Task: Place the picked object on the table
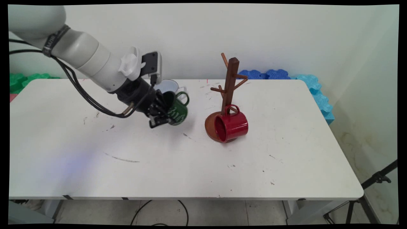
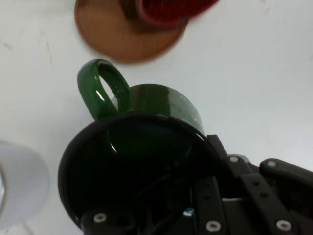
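— What does the end effector [image 1: 162, 118] have?

— It is clamped on the rim of a green mug [image 1: 177, 111], one finger inside the dark mouth, the other on the outer wall. The mug hangs tilted above the surface [image 1: 127, 159], handle up and away from the arm.

— And around it?

— A white mug [image 1: 168, 86] stands just behind. To the right, well apart, a wooden mug tree [image 1: 229, 83] carries a red mug [image 1: 231, 126] on a low peg.
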Action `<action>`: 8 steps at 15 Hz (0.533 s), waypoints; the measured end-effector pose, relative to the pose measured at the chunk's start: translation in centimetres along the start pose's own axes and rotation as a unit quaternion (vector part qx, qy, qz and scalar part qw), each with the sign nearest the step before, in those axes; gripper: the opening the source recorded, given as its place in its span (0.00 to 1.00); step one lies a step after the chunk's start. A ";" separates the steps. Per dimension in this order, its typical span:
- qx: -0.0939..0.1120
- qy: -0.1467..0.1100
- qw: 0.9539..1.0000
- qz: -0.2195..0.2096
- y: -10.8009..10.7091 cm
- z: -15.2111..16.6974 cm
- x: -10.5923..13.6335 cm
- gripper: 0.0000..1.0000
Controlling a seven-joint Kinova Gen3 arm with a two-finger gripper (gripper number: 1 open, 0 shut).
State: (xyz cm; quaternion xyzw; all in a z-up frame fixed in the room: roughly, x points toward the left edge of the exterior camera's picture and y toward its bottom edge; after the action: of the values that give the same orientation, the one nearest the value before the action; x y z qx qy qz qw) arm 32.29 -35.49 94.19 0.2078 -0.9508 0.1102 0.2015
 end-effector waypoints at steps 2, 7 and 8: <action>0.006 -0.035 0.999 0.028 -0.7 0.7 -0.4 0.00; 0.014 -0.099 0.992 0.076 -2.5 3.0 -1.4 0.00; 0.015 -0.109 0.990 0.086 -2.8 3.6 -1.5 0.00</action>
State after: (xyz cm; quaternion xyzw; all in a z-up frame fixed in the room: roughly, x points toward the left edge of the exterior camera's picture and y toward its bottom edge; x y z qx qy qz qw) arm 33.59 -38.53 90.68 0.1389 -0.9797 0.1178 0.0833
